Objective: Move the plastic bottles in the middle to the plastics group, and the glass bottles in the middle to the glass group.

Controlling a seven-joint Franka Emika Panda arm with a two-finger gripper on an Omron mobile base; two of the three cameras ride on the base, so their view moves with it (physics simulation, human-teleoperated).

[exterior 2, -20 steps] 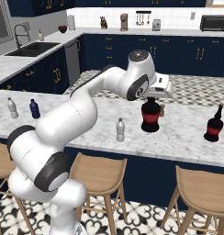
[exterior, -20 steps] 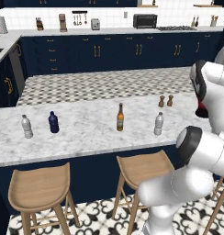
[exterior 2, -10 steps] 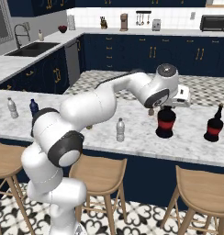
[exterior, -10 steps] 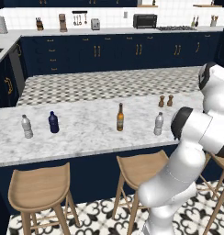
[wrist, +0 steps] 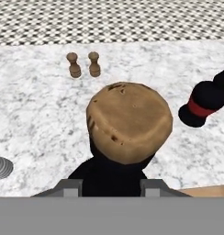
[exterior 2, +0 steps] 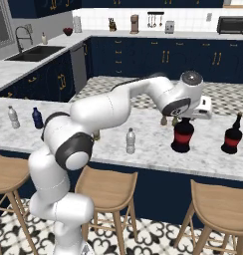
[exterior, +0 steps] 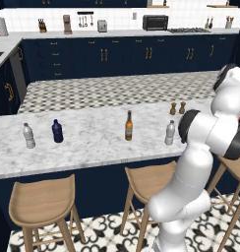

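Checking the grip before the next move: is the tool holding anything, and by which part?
Yes, the tool is shut on the black bottle, gripping it by the thin neck just below its cork.

glossy white rounded arm [exterior 2: 108, 107] with dark grey joints

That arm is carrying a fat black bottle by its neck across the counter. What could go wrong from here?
The gripper holds the black bottle only by its thin neck under the cork, so the heavy body might swing or slip. The other black bottle stands close to the right, so setting down carelessly could knock it over. The two brown shakers just behind might also get bumped.
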